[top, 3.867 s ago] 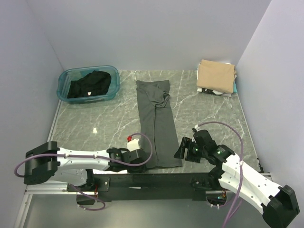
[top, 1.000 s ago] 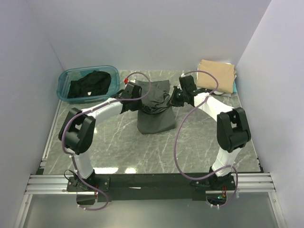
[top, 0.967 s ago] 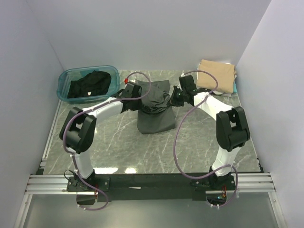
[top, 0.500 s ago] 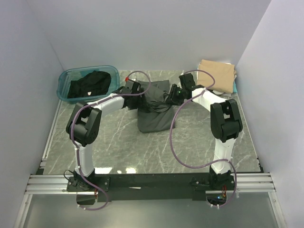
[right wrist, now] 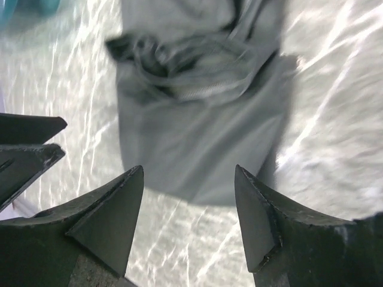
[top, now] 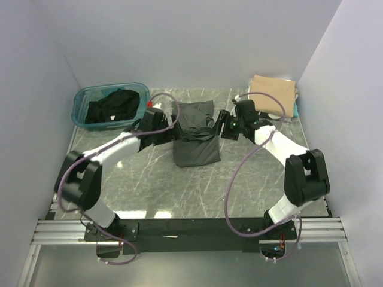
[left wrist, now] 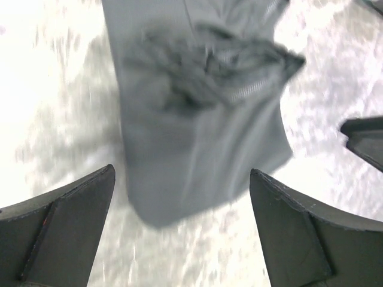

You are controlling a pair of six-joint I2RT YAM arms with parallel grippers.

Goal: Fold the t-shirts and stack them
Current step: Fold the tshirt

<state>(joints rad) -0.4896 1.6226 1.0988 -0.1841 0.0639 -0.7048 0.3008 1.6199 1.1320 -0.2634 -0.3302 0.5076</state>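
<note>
A dark charcoal-grey t-shirt point(top: 196, 149) lies folded in half on the marble table point(top: 149, 179), with bunched cloth across its middle. My left gripper point(top: 166, 130) hovers open just left of it, holding nothing. My right gripper point(top: 223, 125) hovers open just right of it, also holding nothing. In the left wrist view the t-shirt point(left wrist: 197, 131) lies past the open gripper point(left wrist: 182, 173). The right wrist view shows the same t-shirt point(right wrist: 197, 137) beyond its open gripper point(right wrist: 189, 170). A black t-shirt point(top: 114, 106) sits in the tub. A folded tan t-shirt point(top: 272, 94) tops the back-right stack.
The translucent teal tub point(top: 81, 110) stands at the back left. White and teal cloth point(top: 287, 115) shows under the tan shirt at the back right. Grey walls close in the table on three sides. The left gripper's fingers point(right wrist: 30, 140) show in the right wrist view.
Both grippers have opened and let go of the grey t-shirt's middle, then drawn back outward and toward the near side. The shirt stays folded in half.
</note>
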